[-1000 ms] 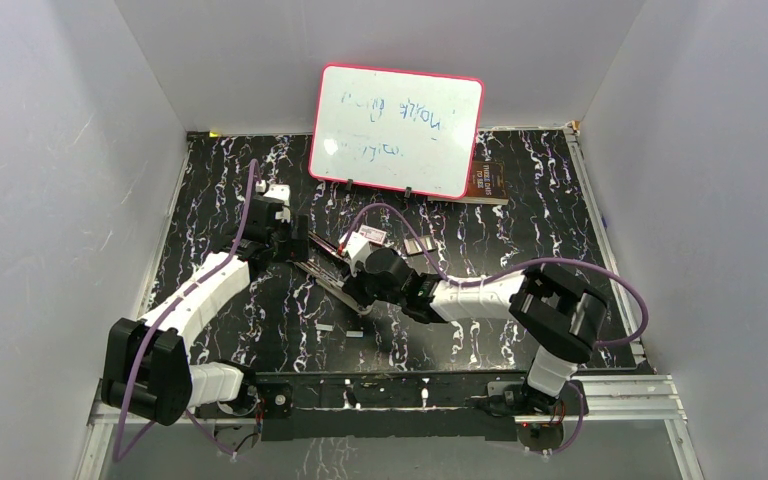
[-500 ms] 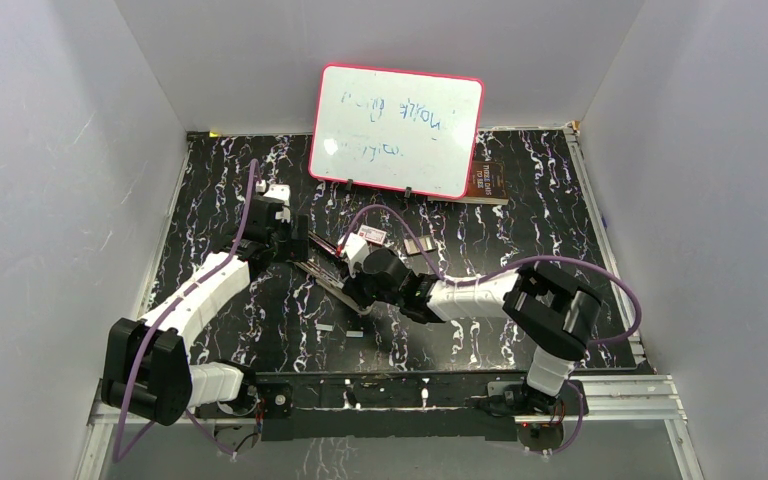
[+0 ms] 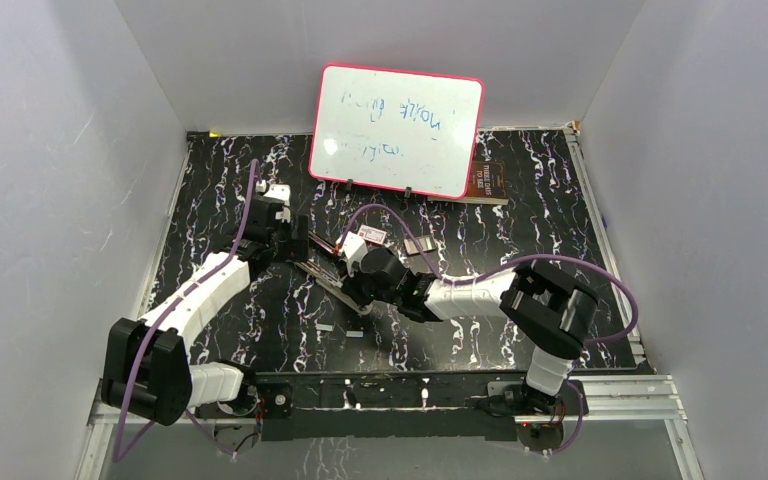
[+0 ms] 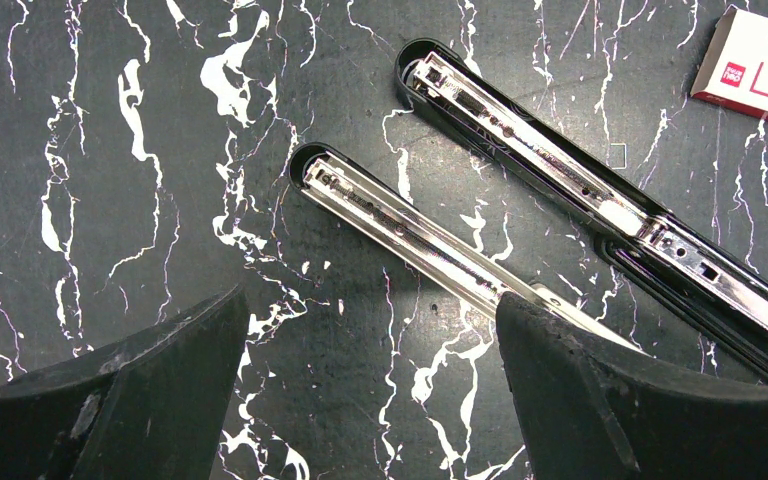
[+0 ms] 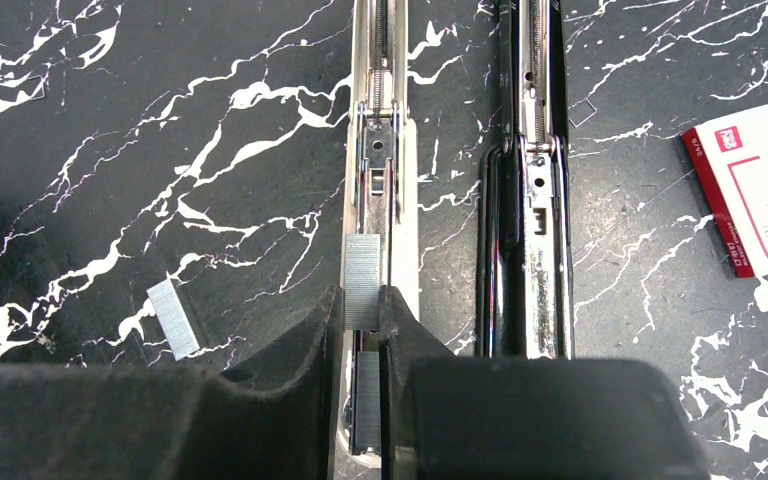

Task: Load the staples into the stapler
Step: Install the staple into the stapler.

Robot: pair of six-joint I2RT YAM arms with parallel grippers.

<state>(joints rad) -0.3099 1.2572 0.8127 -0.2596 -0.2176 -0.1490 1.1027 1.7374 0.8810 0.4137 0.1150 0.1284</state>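
Two staplers lie opened flat. They lie side by side, a pale one (image 5: pixel 380 130) and a black one (image 5: pixel 530 250). Both also show in the left wrist view (image 4: pixel 430 235). My right gripper (image 5: pixel 362 300) is shut on a short silvery staples strip (image 5: pixel 362 268), held over the pale stapler's channel. Another strip (image 5: pixel 365 400) lies in the channel just behind it. A loose strip (image 5: pixel 174 318) lies on the table to the left. My left gripper (image 4: pixel 370 310) is open and empty, its right finger (image 4: pixel 600 400) over the pale stapler's near part.
A small white box with red label (image 5: pixel 765 190) lies right of the staplers, also in the top view (image 3: pixel 372 236). More strips (image 3: pixel 422 247) lie behind my right arm. A whiteboard (image 3: pixel 396 130) and a brown box (image 3: pixel 485 182) stand at the back.
My right gripper has crept a little to the left along the pale stapler with the strip in it. The left arm has not moved.
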